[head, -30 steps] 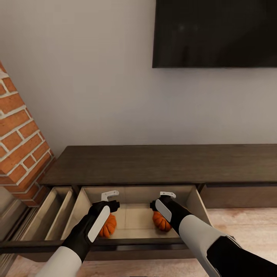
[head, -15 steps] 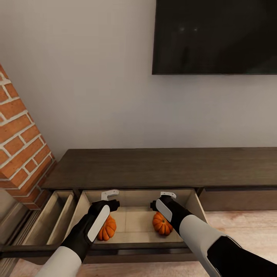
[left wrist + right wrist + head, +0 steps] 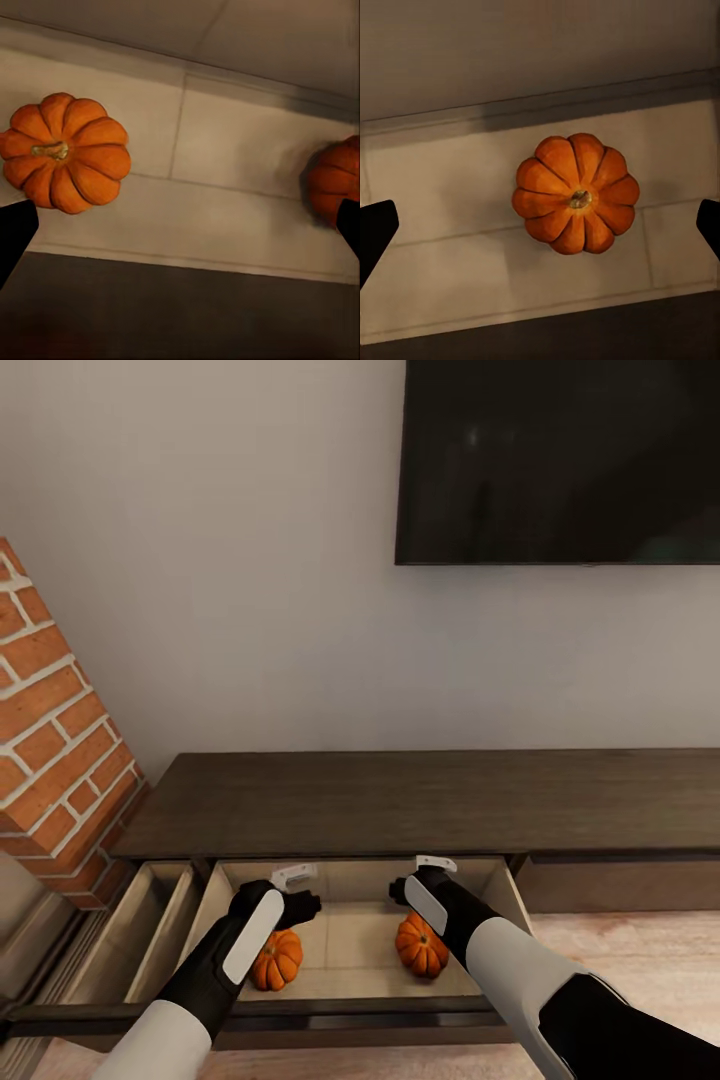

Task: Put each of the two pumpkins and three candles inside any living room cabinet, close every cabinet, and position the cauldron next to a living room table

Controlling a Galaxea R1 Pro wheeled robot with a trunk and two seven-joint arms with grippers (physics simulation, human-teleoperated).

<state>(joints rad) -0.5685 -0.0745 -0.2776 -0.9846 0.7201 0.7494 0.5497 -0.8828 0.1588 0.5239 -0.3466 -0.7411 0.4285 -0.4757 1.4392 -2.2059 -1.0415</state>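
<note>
Both pumpkins (image 3: 277, 959) (image 3: 421, 946) lie in the open drawer (image 3: 345, 935) of the cabinet (image 3: 420, 800). Above them the left tool (image 3: 300, 895) and right tool (image 3: 428, 872) are spread wide, empty. Fetching the candles is judged next.

Orange against brown and beige

Two bright-orange ribbed pumpkins (image 3: 277, 959) (image 3: 421, 946) on a pale beige drawer floor (image 3: 352, 945); dark-brown cabinet (image 3: 420, 800); red-orange brick with white mortar (image 3: 50, 760) at frame left; black screen (image 3: 560, 460) upper right.

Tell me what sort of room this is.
Most likely a living room: a wall-mounted TV hangs above a long, low dark-wood cabinet, with a brick column, perhaps a fireplace, at the left. Two pumpkins sit in the cabinet's open drawer.
</note>
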